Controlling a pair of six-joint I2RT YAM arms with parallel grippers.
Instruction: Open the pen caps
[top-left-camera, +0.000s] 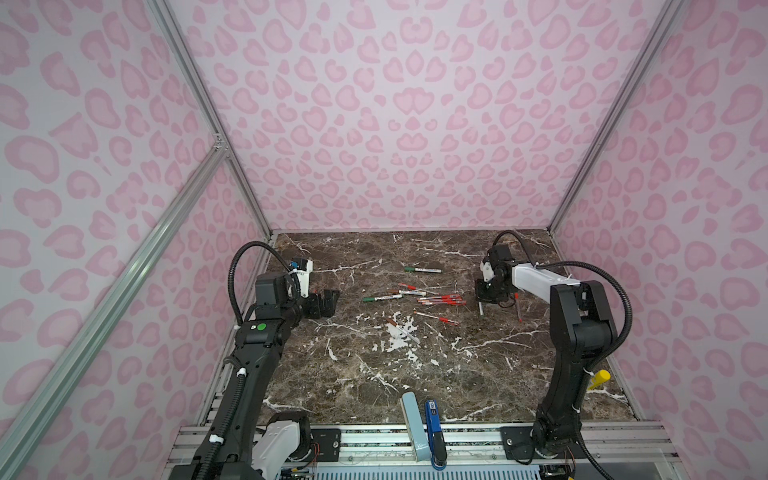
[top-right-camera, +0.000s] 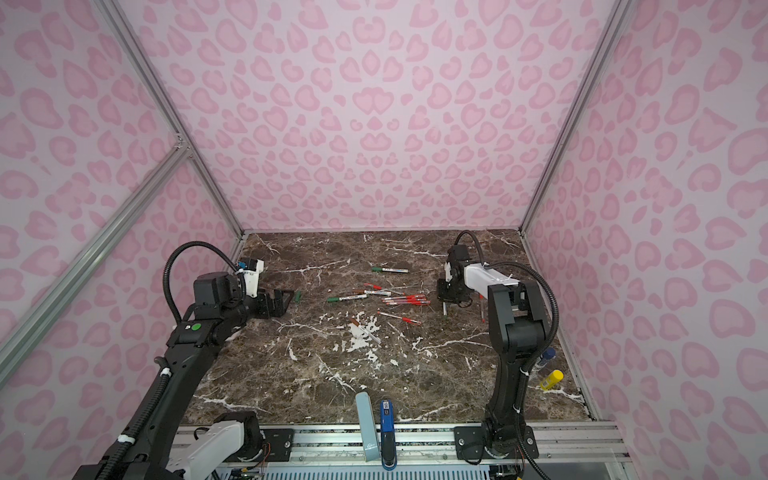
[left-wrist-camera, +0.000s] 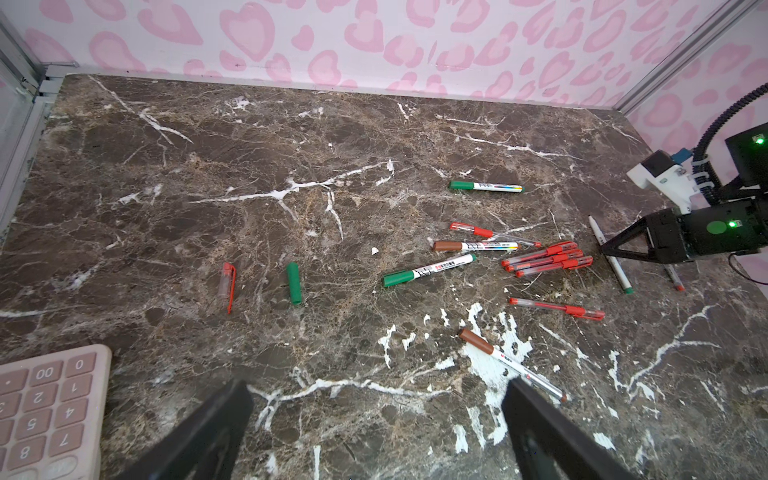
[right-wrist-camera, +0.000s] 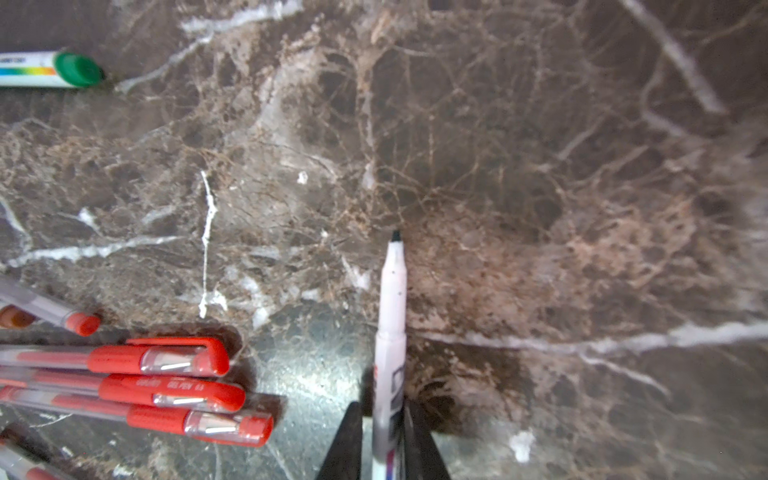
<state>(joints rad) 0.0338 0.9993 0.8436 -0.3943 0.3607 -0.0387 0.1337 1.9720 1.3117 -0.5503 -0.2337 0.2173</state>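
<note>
Far over on the left a pink calculator sits at the edge. A little in from it lie a loose red cap and a loose green cap, each well apart from any pen. The left claw hangs low over that stretch of the marble table, spread wide and holding nothing. Its arm reaches forward with the wrist level, fingers pointing toward the middle. The middle holds what is not yet done: green-capped markers, brown-capped markers and a huddle of red pens with a couple of strays, all capped by the look of them. On the right, the right claw straddles a bare white marker that lies flat on the marble, its dark tip pointing away from the claw. A sliver of shadow shows between one jaw and the barrel, so I cannot tell whether it pinches or has let go. That arm stands with its elbow high, forearm stretched out and wrist bent so the claw aims down. Just beyond it lies a slim red pen that looks uncapped. I'd judge this the tail end of one uncapping, with the stripped marker being laid aside. The next move calls for the right claw to lift clear without dragging the marker. Then both arms should close on one capped pen, one claw on the barrel and one on the cap, and pull straight along its length.
</note>
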